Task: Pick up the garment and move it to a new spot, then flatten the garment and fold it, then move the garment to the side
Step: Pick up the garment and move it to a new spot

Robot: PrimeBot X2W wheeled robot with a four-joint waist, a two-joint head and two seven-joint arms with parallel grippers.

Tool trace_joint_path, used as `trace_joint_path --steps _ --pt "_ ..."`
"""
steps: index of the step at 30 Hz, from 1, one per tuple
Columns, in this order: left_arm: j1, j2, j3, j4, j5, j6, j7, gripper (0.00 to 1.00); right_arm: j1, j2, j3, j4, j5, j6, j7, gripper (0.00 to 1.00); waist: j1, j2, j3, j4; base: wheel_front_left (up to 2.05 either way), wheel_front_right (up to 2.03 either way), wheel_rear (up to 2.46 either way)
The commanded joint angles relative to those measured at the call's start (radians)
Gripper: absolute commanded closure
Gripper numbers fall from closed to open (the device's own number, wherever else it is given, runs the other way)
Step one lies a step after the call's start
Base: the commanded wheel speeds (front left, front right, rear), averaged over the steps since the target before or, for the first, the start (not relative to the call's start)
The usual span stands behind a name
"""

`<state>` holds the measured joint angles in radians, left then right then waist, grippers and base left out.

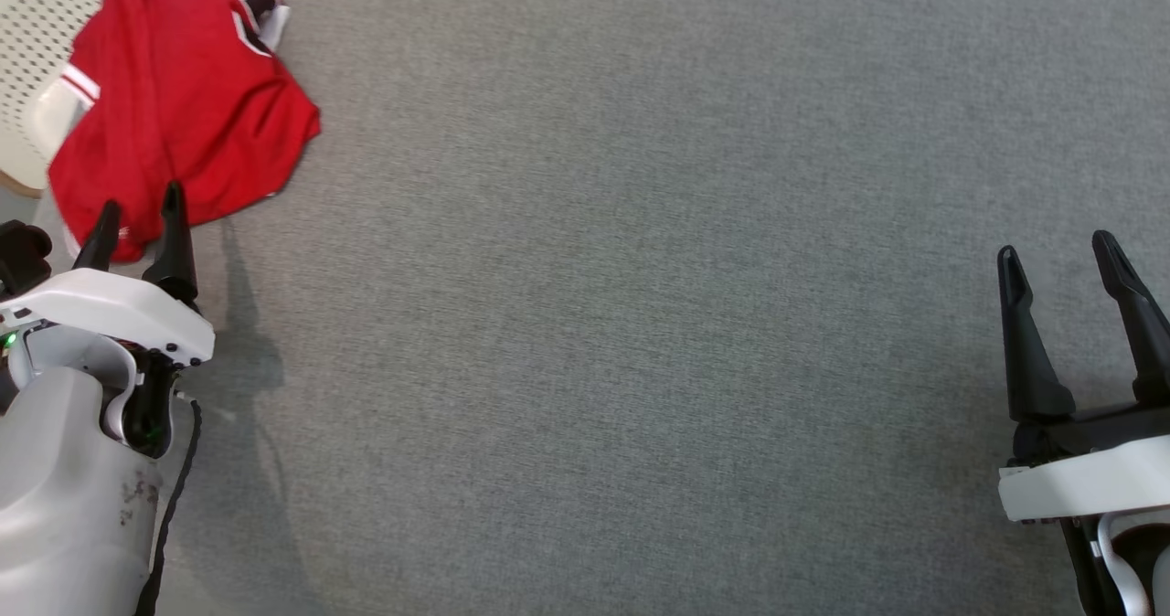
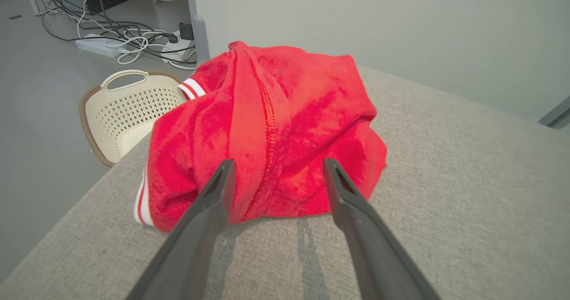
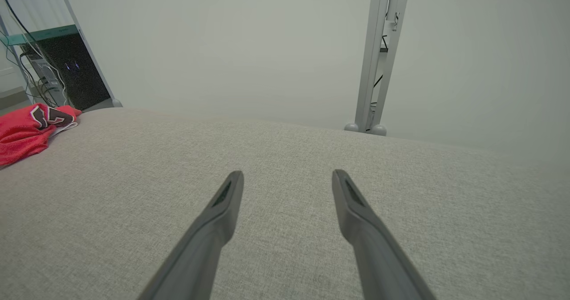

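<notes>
A: Garment [image 1: 174, 95] is at the far left corner of the table [image 1: 640, 323], a crumpled red heap with white-striped cuffs and a white-outlined black emblem showing.

B: And the left gripper [image 1: 141, 197] is right up against it, fingers spread wide with nothing between them.

A: Touching, would you say?

B: Can't call it. In the head view the fingertips overlap the cloth's near edge, and in the left wrist view they frame the heap's front fold, but contact isn't clear.

A: Over on the other side, the right gripper [image 1: 1056, 245] sits at the right edge, over bare grey fabric, jaws likewise apart and empty (well away from the garment, which in its wrist view is a red patch at the far left).

B: There's a cream basket [image 2: 129, 108] down on the floor just past that left corner. Perforated sides, a handle at the top.

A: Some of the heap reaches the table's left edge above it, one striped cuff lying right at the edge.

B: Cables [image 2: 120, 37] tangled on the floor behind.
</notes>
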<state>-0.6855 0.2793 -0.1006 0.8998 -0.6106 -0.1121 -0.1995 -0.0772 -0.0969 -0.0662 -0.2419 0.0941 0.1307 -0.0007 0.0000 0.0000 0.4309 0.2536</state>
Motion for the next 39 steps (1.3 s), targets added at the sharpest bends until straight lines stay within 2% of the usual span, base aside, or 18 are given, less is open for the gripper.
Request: trace_joint_path --steps 1,8,9,10,11,19,28,34,39 --pt "-0.02 0.01 0.0 0.023 -0.009 -0.003 0.006 0.0 -0.014 -0.001 -0.001 0.003 -0.01 0.0 -0.006 0.0 0.0 0.0 0.023 -0.023 0.0 0.0 0.0" --pt "-0.099 0.031 -0.015 0.191 -0.039 -0.018 0.028 0.0 -0.034 0.007 -0.003 0.016 -0.01 0.0 -0.018 0.0 0.0 0.0 0.036 -0.036 0.0 0.0 0.0" --pt "-0.106 0.037 -0.015 0.208 -0.042 -0.018 0.023 0.06 -0.036 0.007 -0.004 0.018 -0.01 0.0 -0.02 0.0 0.0 0.0 0.036 -0.037 0.0 0.0 0.0" --pt "-0.113 0.043 -0.02 0.224 -0.039 -0.017 0.022 0.69 -0.038 0.007 -0.003 0.02 -0.009 0.0 -0.02 0.0 0.0 0.0 0.034 -0.039 0.0 0.0 0.0" --pt "-0.115 0.046 -0.026 0.243 -0.037 -0.018 0.029 1.0 -0.04 0.008 -0.001 0.023 -0.008 0.0 -0.021 0.0 0.0 0.0 0.032 -0.041 0.0 0.0 0.0" --pt "-0.133 0.074 -0.057 0.31 -0.031 -0.018 -0.014 1.0 -0.048 0.007 -0.01 0.044 0.004 0.0 -0.033 0.0 0.0 0.0 0.004 -0.057 0.0 0.0 0.0" --pt "-0.099 0.113 -0.07 0.244 -0.028 -0.018 -0.063 1.0 -0.027 0.014 -0.02 0.074 0.014 0.0 -0.057 0.0 0.0 0.0 -0.061 -0.057 0.0 0.0 0.0" --pt "0.011 0.149 0.024 -0.019 0.038 0.03 -0.065 1.0 -0.004 0.021 -0.03 0.106 0.022 0.0 -0.076 0.0 0.0 0.0 -0.15 -0.054 0.0 0.0 0.0" --pt "0.176 0.142 0.11 -0.293 0.11 0.075 -0.065 1.0 0.03 0.025 -0.027 0.136 0.033 0.0 -0.085 0.0 0.0 0.0 -0.233 -0.062 0.0 0.0 0.0"
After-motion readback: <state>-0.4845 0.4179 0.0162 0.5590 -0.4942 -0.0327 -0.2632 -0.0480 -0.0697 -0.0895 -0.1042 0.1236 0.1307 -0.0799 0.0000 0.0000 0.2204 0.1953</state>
